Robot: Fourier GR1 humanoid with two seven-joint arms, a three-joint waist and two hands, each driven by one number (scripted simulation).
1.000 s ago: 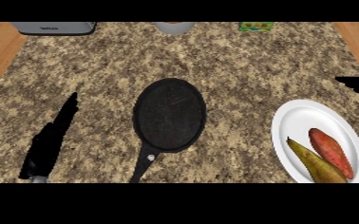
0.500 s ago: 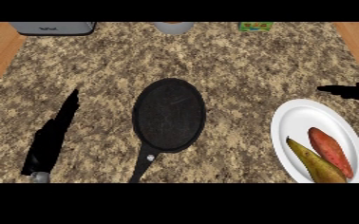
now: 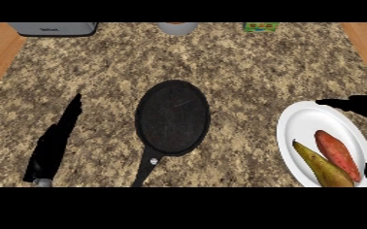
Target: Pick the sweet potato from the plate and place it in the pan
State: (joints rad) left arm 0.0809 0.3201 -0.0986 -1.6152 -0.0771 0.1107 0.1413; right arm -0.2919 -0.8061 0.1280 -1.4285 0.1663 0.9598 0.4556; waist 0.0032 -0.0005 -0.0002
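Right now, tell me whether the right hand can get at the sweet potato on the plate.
Probably yes. The right hand shows at the far rim of the plate, and nothing lies between it and the sweet potato. The yellow-green piece lies close on the potato's left, which may crowd a grasp.

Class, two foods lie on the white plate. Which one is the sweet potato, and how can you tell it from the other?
The sweet potato is the reddish-orange one, lying nearer the plate's right side. The pear-like fruit beside it is yellow-green.
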